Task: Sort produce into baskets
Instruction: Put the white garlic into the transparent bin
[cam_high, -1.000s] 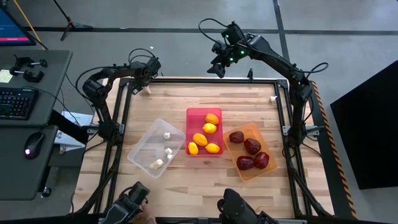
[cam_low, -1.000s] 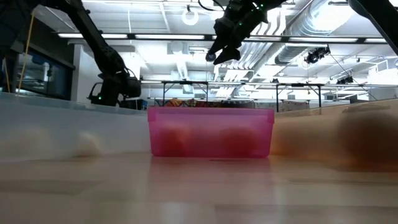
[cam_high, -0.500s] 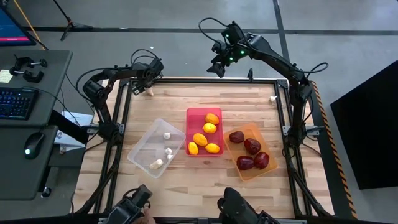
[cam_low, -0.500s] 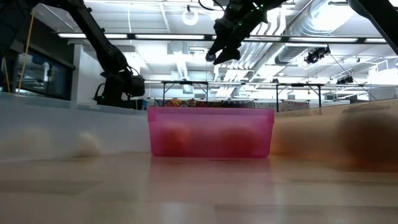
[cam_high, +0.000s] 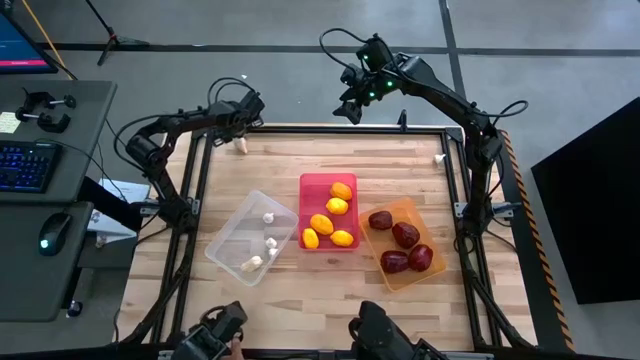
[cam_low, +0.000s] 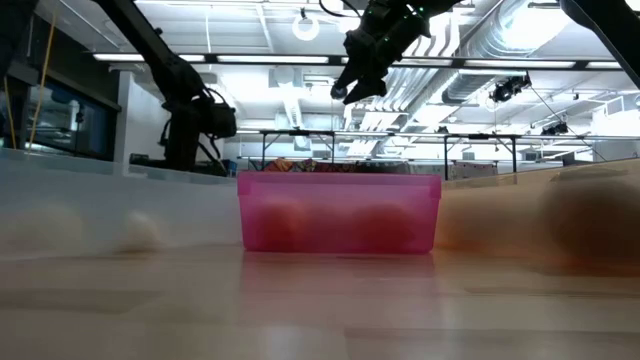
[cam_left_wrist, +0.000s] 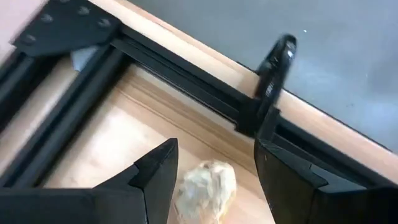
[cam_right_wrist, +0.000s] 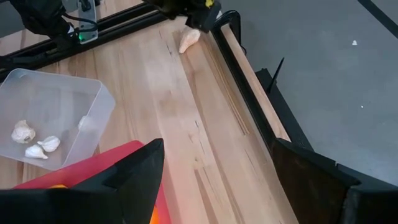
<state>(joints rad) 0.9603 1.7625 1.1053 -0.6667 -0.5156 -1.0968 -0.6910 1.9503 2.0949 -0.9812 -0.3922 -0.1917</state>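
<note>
A whitish garlic bulb (cam_high: 240, 146) is held above the table by the far-left corner; it also shows in the left wrist view (cam_left_wrist: 205, 186) and the right wrist view (cam_right_wrist: 188, 40). My left gripper (cam_high: 242, 128) holds it, a finger on either side (cam_left_wrist: 216, 149). My right gripper (cam_high: 347, 112) is open and empty, raised above the far edge (cam_low: 345, 90). The clear bin (cam_high: 225, 245) holds four garlic bulbs. The red-pink bin (cam_high: 312, 185) holds several yellow-orange fruits. The orange bin (cam_high: 432, 232) holds several dark red ones.
The three bins stand side by side in the middle of the wooden table. A black frame rail (cam_left_wrist: 186, 68) runs along the far edge right behind the held bulb. Bare wood lies between the bins and the far edge (cam_right_wrist: 186, 118).
My left gripper has shifted a little toward the table's right edge and risen slightly, carrying the garlic bulb, which has moved with it.
</note>
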